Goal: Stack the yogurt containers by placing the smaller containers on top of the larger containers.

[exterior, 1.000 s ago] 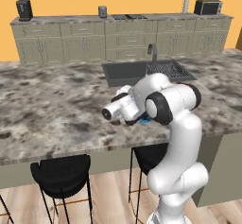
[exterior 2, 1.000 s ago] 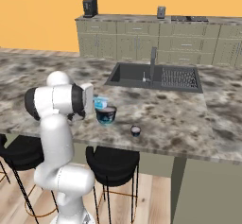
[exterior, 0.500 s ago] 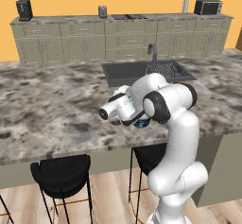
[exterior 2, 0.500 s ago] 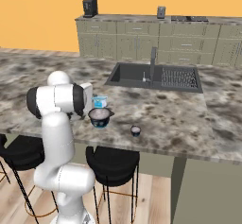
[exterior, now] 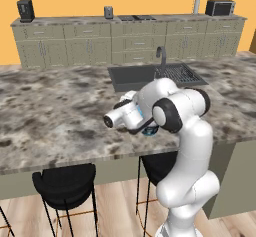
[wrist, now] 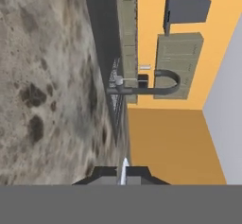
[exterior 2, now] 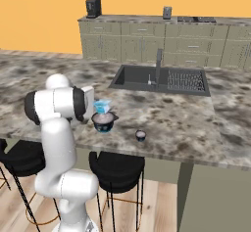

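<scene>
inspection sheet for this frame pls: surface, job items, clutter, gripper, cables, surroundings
Surface: speckled grey-brown granite island counter, with a dark inset sink and a grey faucet.
Job's things: wide round dark navy tub with a pale top near the counter's front edge; light blue yogurt pot with a white label at or just above the tub's top, contact not clear; tiny dark pot with a whitish top standing apart on the counter.
Clutter: nothing seen.
Grippers: gripper beside the light blue pot; open or shut cannot be told.
Cables: nothing seen.
Surroundings: black bar stools under the counter, beige cabinets, orange wall, wooden floor.
</scene>
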